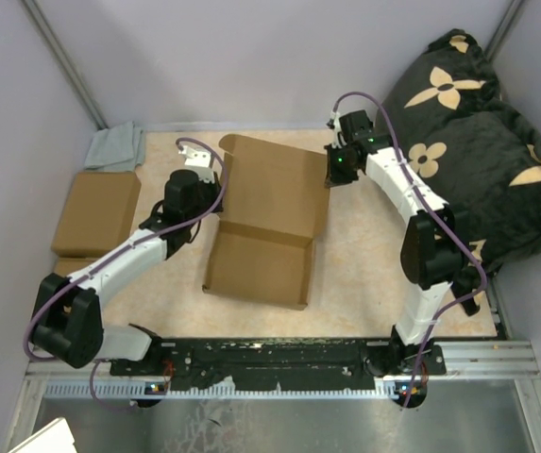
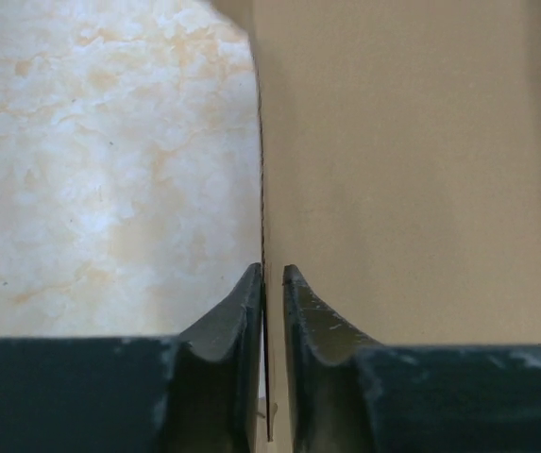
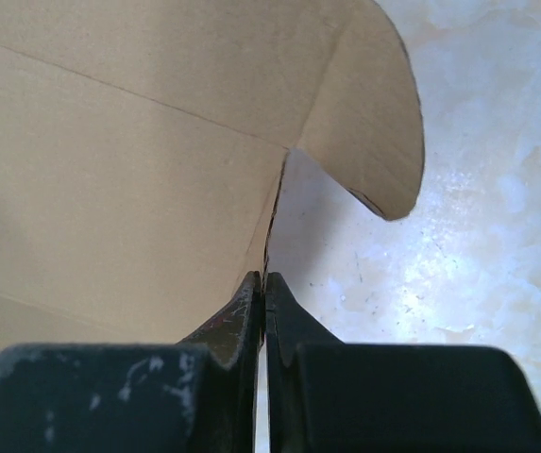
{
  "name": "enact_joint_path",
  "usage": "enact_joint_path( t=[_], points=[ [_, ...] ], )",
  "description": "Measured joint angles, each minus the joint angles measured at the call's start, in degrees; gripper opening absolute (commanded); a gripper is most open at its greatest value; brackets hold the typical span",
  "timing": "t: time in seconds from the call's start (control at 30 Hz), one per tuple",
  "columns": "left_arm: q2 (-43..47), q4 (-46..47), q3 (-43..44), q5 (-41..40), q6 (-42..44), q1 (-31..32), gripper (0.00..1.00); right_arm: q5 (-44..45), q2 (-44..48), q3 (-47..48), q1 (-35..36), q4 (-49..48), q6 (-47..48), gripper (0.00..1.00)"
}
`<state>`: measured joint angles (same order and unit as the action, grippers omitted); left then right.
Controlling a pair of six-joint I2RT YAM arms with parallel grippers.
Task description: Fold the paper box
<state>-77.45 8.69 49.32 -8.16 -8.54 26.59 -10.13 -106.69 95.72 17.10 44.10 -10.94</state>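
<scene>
The box lay in the middle of the worktop, lid toward the far edge. My left claw was opening around the lid's left side, my right claw pinched its right side. Uneven pulling, I judged, could tear a crease or slip the card free.

Paper box: plain brown corrugated mailer, half-formed, lying central on the counter. Near part is a tray with raised walls. Far panel is open beyond a crease, side flaps raised. My left tool is opening around the far panel's left edge; my right tool pinches its right edge.
</scene>
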Motion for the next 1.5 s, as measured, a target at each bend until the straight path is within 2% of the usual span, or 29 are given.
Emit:
enact_joint_path(
  t=[0.07, 0.2, 0.4, 0.6, 0.77, 0.93, 1.23, 1.5],
  points=[
    [0.37, 0.37, 0.00, -0.17, 0.55, 0.07, 0.47, 1.07, 0.11, -0.24, 0.00, -0.44, 0.00, 0.00],
    [1.88, 0.37, 0.02, -1.27, 1.55, 0.07, 0.58, 2.75, 3.48, -4.94, 0.04, -4.98, 0.50, 0.00],
    [4.24, -2.32, 1.55, -4.24, 3.52, 0.07, 0.60, 2.54, 18.80, -19.23, 0.04, -17.33, 4.07, 0.00],
    [5.38, -7.76, 8.00, -3.93, 5.42, 0.07, 0.60, -1.25, 28.94, -26.08, 0.04, -28.00, 9.05, 0.00],
    [6.32, -11.76, 13.60, -3.82, 7.30, 0.07, 0.60, -3.41, 31.28, -32.83, 0.04, -35.23, 11.54, 0.00],
    [4.35, -17.00, 18.69, -3.39, 9.16, 0.07, 0.59, -4.63, 32.44, -37.73, 0.04, -38.14, 12.48, 0.00],
    [-5.90, -25.09, 22.23, -1.86, 10.14, -0.09, 0.59, -5.27, 33.09, -38.32, 0.04, -39.56, 12.70, 0.00],
    [-7.54, -26.67, 22.56, -3.10, 10.34, -1.42, 0.62, -5.53, 33.59, -38.34, 0.04, -39.74, 12.92, 0.00]
  ],
)
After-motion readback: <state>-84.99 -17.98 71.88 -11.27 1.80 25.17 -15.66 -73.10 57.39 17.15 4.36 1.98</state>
